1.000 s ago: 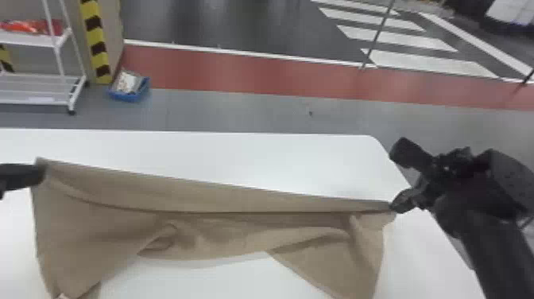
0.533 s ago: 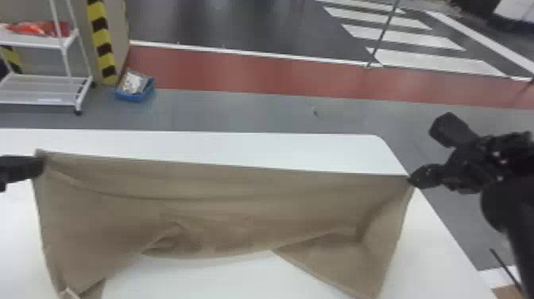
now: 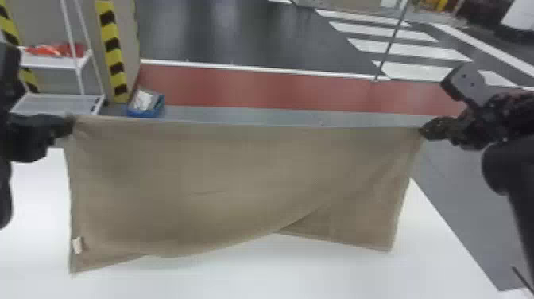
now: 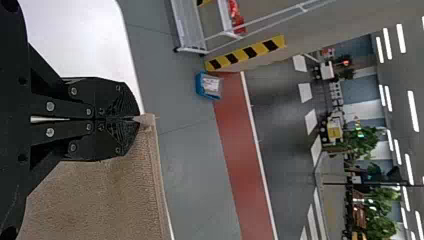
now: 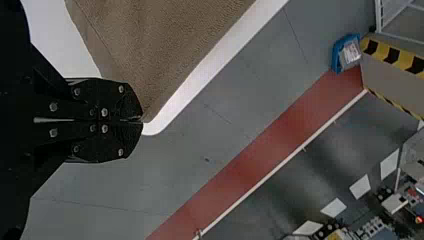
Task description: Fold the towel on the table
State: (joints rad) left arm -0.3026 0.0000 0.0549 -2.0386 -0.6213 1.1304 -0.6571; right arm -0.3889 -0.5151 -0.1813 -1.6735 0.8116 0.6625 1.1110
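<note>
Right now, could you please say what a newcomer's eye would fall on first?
Probably the tan cloth towel, stretched between the black left gripper and black right gripper over the white table. Next might come the yellow-and-black striped strip at the head view's upper left, with a small blue box beside it.

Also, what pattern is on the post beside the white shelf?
Yellow and black diagonal stripes on the post; clearest in the head view.
</note>
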